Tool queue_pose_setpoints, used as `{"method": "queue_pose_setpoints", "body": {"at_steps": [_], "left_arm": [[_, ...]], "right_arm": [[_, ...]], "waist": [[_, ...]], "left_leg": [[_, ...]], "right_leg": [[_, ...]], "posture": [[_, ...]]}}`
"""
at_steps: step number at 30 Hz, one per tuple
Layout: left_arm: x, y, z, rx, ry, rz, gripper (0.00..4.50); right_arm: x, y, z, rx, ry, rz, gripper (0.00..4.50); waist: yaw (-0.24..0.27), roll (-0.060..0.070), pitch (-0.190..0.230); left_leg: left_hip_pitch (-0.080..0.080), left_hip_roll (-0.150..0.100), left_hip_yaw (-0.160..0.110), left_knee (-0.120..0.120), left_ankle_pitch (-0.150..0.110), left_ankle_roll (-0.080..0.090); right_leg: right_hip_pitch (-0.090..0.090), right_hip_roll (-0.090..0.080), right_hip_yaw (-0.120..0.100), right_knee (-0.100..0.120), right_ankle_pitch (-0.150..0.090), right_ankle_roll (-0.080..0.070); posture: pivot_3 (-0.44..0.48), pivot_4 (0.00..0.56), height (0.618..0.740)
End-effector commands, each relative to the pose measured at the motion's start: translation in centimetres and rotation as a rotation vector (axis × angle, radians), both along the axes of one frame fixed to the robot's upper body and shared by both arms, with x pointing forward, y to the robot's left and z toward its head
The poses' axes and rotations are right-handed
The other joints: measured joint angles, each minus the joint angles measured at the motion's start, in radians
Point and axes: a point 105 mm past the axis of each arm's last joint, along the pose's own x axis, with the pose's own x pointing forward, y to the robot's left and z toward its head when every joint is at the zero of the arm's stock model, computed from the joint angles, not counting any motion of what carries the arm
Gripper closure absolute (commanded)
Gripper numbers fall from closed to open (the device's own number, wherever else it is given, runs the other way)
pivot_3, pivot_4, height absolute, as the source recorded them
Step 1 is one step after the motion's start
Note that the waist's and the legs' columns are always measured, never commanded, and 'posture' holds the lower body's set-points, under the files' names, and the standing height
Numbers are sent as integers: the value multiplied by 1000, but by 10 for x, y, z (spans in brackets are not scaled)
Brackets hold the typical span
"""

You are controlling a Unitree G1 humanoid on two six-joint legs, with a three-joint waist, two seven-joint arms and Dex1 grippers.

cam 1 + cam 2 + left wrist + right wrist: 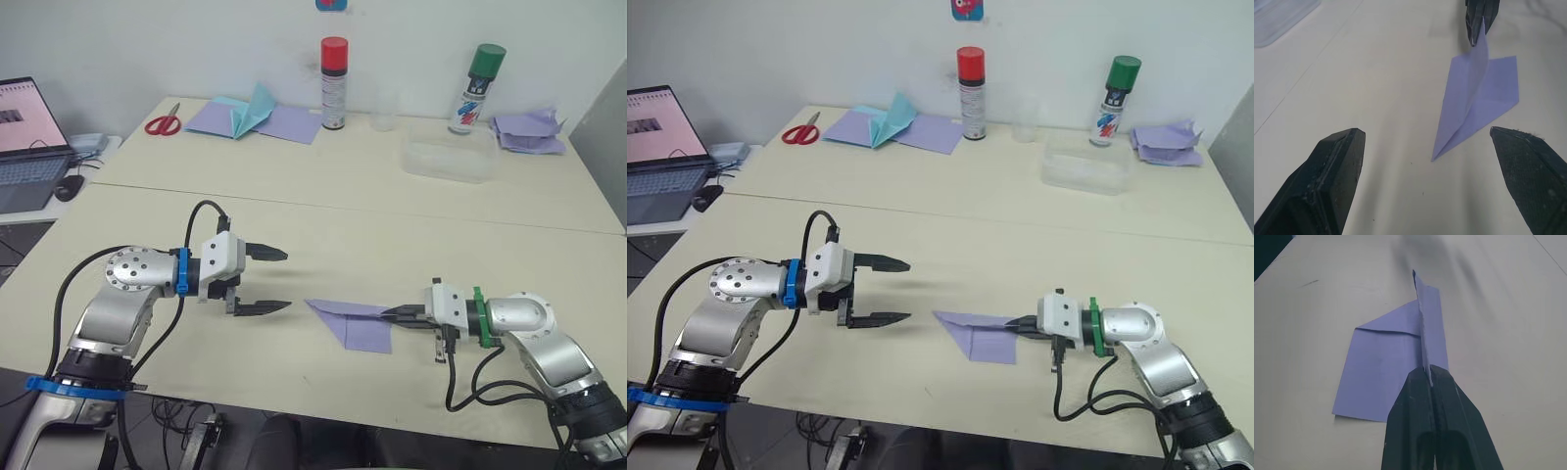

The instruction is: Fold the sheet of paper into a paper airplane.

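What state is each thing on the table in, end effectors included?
Paper airplane: folded, pointed tip toward the left arm, one flap pinched and raised.
Right end effector: shut on the airplane's flap.
Left end effector: open, holding nothing, short of the airplane.
Red-capped can: upright, capped.
Green-capped can: upright, capped.
Scissors: lying flat.
Laptop: open, screen lit.

The lavender paper airplane (355, 320) lies on the table, pointed tip left, centre fold raised.
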Motion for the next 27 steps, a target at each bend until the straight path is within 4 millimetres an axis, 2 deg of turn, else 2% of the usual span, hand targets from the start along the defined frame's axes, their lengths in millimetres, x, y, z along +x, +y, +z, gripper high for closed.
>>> {"method": "queue_pose_setpoints", "body": {"at_steps": [1, 2, 5, 7, 10, 13, 14, 16, 20, 27], "left_arm": [[0, -6, 7, -1, -42, -28, 0], [0, -6, 7, -1, -42, -30, 0], [0, -6, 9, -3, -43, -32, 0], [1, -6, 9, -3, -43, -33, 0], [2, -5, 11, -10, -17, -29, 0], [7, -9, 18, -66, 44, 12, 0], [9, -12, 20, -84, 60, 20, 192], [12, -17, 21, -104, 85, 33, 654], [20, -41, 5, -93, 104, 41, 1923], [25, -80, -20, -89, 119, 26, 4210]], "right_arm": [[0, 5, 9, 29, -41, -9, 4451], [0, 6, 9, 28, -49, -9, 4451], [-5, 5, 11, 32, -42, 9, 3888], [-8, 3, 11, 20, -43, 22, 3205], [-15, -6, 24, 29, -25, 27, 1988], [-24, -11, 37, 28, 30, 14, 970], [-25, -11, 40, 38, 45, -7, 648], [-26, -10, 44, 54, 67, -42, 635], [-18, -4, 39, 87, -10, -176, 635], [-26, -1, 36, 153, 32, -228, 635]], "waist": [[0, 0, 0], [0, 0, 0], [1, 0, 0], [1, 0, 0], [1, 0, 1], [2, -1, 1], [2, -1, 1], [0, -1, 1], [2, -1, 1], [1, -1, 1]], "left_leg": [[0, 0, 0, 0, 0, 0], [0, 0, 0, 0, 0, 0], [0, 0, 0, 0, 0, 0], [0, -1, 0, 0, 0, 0], [0, -1, 0, 0, 0, 0], [-1, -1, 0, 0, 0, 0], [-1, -1, -1, 0, 0, 0], [0, -1, -1, 0, 0, 0], [-1, -1, -1, 0, 0, 0], [-2, -3, 0, 0, 0, 0]], "right_leg": [[0, 0, 0, 0, 0, 0], [0, 0, 0, 0, 0, 0], [0, 0, 0, 0, 0, 0], [0, 0, 0, 0, 0, 0], [0, 0, 1, 0, 0, 0], [1, 0, 1, 0, 0, 0], [1, 0, 1, 0, 0, 0], [1, 0, 0, 0, 0, 0], [1, 1, 1, -1, 0, 0], [1, 1, 5, -2, 0, 0]], "posture": [[0, 150, 740], [0, 150, 740], [0, 150, 740], [0, 150, 740], [0, 150, 740], [0, 150, 740], [0, 150, 740], [0, 150, 740], [0, 150, 740], [0, 150, 740]]}}
